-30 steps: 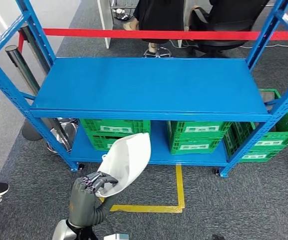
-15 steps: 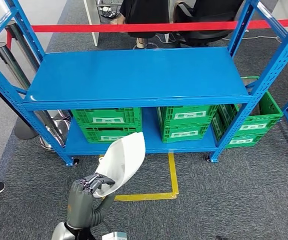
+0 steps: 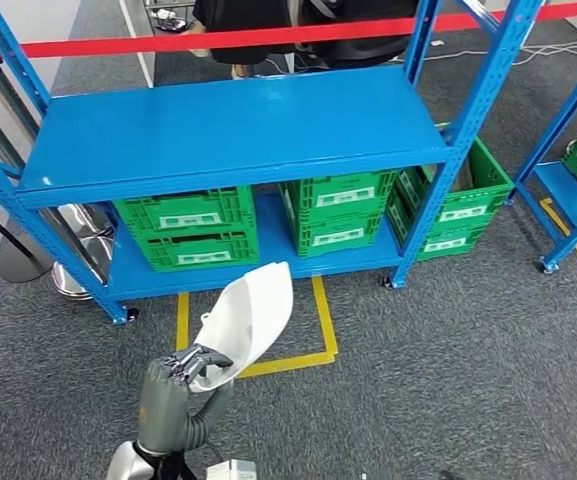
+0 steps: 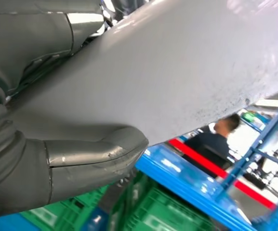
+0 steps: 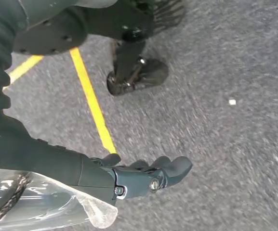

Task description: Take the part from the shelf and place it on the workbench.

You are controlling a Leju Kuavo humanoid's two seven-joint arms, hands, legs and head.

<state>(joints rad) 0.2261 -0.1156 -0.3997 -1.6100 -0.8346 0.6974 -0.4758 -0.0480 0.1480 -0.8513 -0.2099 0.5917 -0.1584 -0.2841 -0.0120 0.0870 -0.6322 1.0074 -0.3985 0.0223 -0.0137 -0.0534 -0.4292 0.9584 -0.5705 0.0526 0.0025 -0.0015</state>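
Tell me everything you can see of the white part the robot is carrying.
The white part is a smooth, curved shell, plastic by the look, with a rounded outer end and a hollow side facing up and towards the robot. The left hand grips its lower edge and holds it in the air, tilted up and away towards the blue shelf. In the left wrist view its pale underside shows faint dark specks. Nothing else touches it.
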